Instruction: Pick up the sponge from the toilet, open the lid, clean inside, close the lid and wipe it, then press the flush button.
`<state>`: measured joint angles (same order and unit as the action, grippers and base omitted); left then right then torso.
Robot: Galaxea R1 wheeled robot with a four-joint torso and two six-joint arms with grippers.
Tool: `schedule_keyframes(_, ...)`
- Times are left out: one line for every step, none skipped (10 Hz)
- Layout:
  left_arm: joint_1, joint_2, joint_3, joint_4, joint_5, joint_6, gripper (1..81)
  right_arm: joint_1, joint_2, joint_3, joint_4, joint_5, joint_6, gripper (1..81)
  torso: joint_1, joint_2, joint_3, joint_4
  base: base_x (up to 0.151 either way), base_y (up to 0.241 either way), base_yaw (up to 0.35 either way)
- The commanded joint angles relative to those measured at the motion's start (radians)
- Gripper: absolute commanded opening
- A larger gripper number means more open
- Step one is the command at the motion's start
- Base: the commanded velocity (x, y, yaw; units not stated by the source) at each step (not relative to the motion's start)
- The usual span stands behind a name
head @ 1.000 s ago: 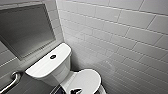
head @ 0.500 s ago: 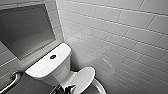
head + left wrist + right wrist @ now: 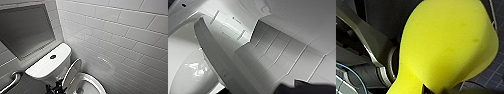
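— While the lid [image 3: 72, 72] stands raised, what's hard to make out?
— The bowl [image 3: 91, 85] is cut off below. The left gripper [image 3: 300, 87] is a dark sliver near the lid's edge; apart or together, I cannot tell.
— Counts?
— One toilet [image 3: 45, 68], one flush button [image 3: 52, 56], one sponge [image 3: 446, 45], pinched tight in the right gripper [image 3: 431, 88].
— Room?
— The tiled wall [image 3: 112, 37] runs close beside the bowl.

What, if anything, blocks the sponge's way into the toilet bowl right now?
Nothing visible: the lid stands tilted up by the tank, leaving the bowl uncovered. The sponge shows in the right wrist view.
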<state>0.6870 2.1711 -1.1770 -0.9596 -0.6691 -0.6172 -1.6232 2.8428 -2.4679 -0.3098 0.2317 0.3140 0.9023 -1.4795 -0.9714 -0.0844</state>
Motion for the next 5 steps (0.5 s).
schedule_keyframes(-0.083,-0.084,0.033,0.042,0.045,-0.054,81.1,-0.025,-0.018,0.003,-0.006,-0.069,0.0,1.0,0.0,0.0,0.0,0.0,0.0,0.0,0.0)
schedule_keyframes(-0.07,-0.106,0.03,0.044,0.045,-0.084,81.1,-0.024,-0.02,0.0,0.001,-0.068,0.002,1.0,0.0,0.0,0.0,0.0,0.0,0.0,0.0)
schedule_keyframes(-0.054,-0.118,0.03,0.044,0.045,-0.09,81.1,-0.025,-0.021,0.0,0.001,-0.068,0.003,1.0,0.0,0.0,0.0,0.0,0.0,0.0,0.0)
schedule_keyframes(-0.036,-0.123,0.034,0.044,0.042,-0.09,81.1,-0.024,-0.023,0.0,0.001,-0.068,0.003,1.0,0.0,0.0,0.0,0.0,0.0,0.0,0.0)
schedule_keyframes(-0.01,-0.12,0.03,0.05,0.016,-0.09,81.1,-0.025,-0.023,0.0,0.001,-0.066,0.002,1.0,0.0,0.0,0.0,0.0,0.0,0.0,0.0)
